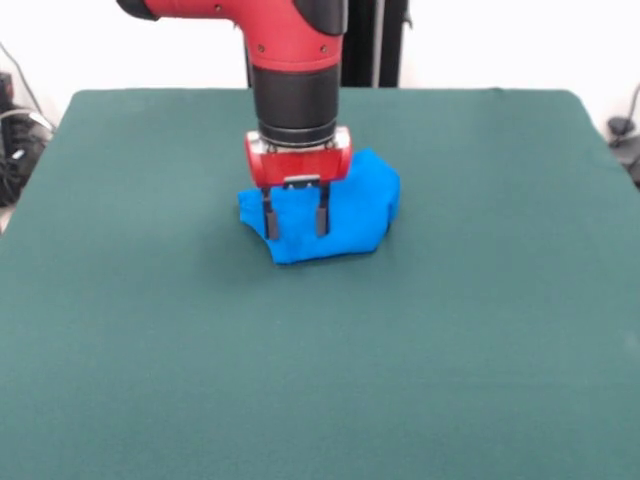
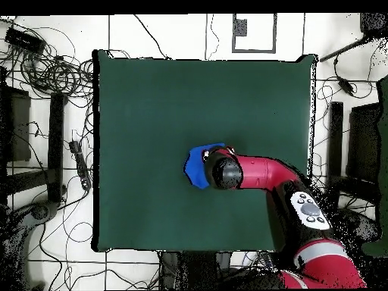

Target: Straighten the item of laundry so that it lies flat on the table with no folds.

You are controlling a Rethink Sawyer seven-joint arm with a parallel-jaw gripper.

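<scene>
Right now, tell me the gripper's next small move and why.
Probably lower and close on the shirt. The gripper hangs open over its near edge, and the shirt lies bunched in a small lump on the table, so it needs a grasp before spreading.

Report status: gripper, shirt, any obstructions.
Gripper open, fingers down over the shirt. Shirt bunched, not flat, on green table. Nothing else on the table.

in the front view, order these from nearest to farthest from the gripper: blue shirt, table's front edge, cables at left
1. The blue shirt, right behind the gripper and its open fingers.
2. The cables, off the table's far left corner.
3. The table front edge, at the picture's bottom.
</scene>
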